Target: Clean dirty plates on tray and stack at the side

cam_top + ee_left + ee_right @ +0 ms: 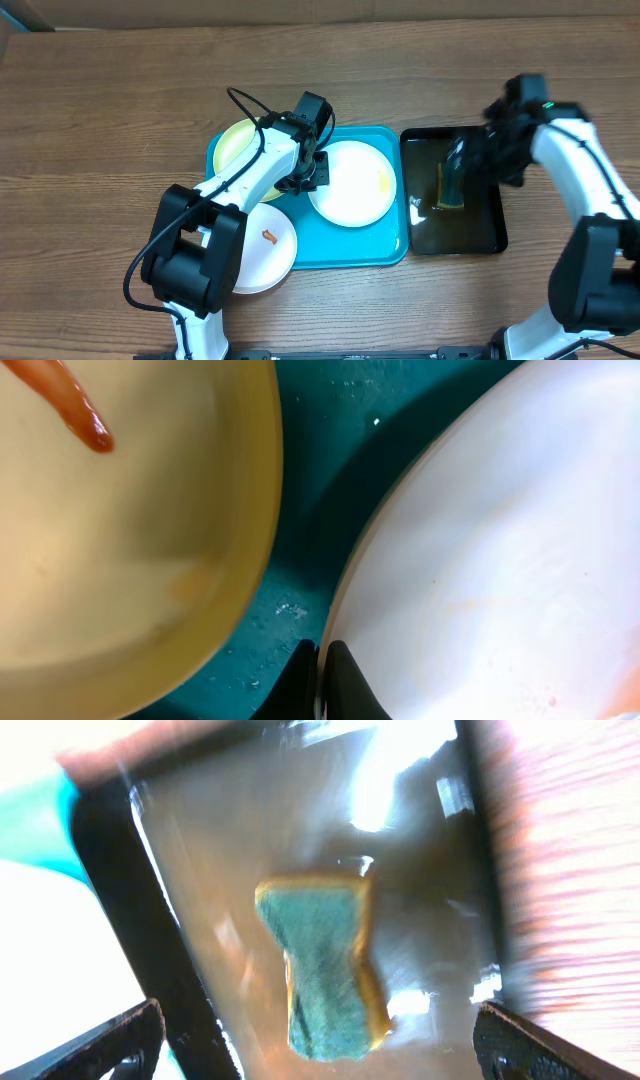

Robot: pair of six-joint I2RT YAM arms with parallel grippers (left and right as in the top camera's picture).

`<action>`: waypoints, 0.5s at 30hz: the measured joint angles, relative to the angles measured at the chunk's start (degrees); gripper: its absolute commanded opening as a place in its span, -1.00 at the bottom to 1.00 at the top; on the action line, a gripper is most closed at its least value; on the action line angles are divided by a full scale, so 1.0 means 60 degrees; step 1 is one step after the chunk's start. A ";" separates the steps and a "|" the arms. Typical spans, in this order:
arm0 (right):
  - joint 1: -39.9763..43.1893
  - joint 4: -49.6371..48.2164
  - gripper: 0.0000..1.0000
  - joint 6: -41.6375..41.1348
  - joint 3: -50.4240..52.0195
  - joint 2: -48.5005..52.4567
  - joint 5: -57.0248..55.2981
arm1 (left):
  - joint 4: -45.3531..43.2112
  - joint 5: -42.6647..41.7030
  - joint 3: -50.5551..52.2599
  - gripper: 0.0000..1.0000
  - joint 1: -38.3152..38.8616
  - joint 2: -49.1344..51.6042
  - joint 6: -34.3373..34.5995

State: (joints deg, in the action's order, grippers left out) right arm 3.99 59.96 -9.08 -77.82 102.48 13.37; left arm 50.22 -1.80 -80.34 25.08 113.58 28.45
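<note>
The turquoise tray (345,252) holds a pale yellow-green plate (238,145) at its upper left and a white plate (352,182) at its right. A second white plate (262,250) with an orange smear lies at the tray's lower left, partly over its edge. My left gripper (308,176) is shut on the left rim of the right-hand white plate. In the left wrist view its jaws (320,682) pinch that plate's (500,560) rim, beside the yellow-green plate (120,550), which has an orange smear. My right gripper (487,150) is wide open above a green-and-yellow sponge (325,970).
A black tray (492,235) stands right of the turquoise tray, with the sponge (450,186) lying in shiny liquid. Its dark rim (130,920) shows in the right wrist view. Wooden table surrounds both trays.
</note>
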 measured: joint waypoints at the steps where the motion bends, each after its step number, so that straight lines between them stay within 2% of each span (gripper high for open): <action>1: 0.0291 0.0193 1.00 -0.0047 -0.0455 0.0000 -0.0004 | 0.0007 0.0033 0.0000 -0.92 0.0000 0.0000 -0.0029; 7: 0.2302 0.0943 1.00 -0.0171 -0.2193 0.0000 -0.0025 | 0.0018 0.0131 -0.0015 -0.92 -0.0022 0.0000 -0.0248; 15: 0.4251 0.0980 1.00 -0.0237 -0.2244 0.0004 -0.0084 | 0.0131 0.0131 -0.0084 -0.92 -0.0557 0.0000 -0.0495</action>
State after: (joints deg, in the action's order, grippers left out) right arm 29.50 65.84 -10.50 -91.29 102.50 12.86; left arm 51.00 -1.02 -80.84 21.74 113.58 25.47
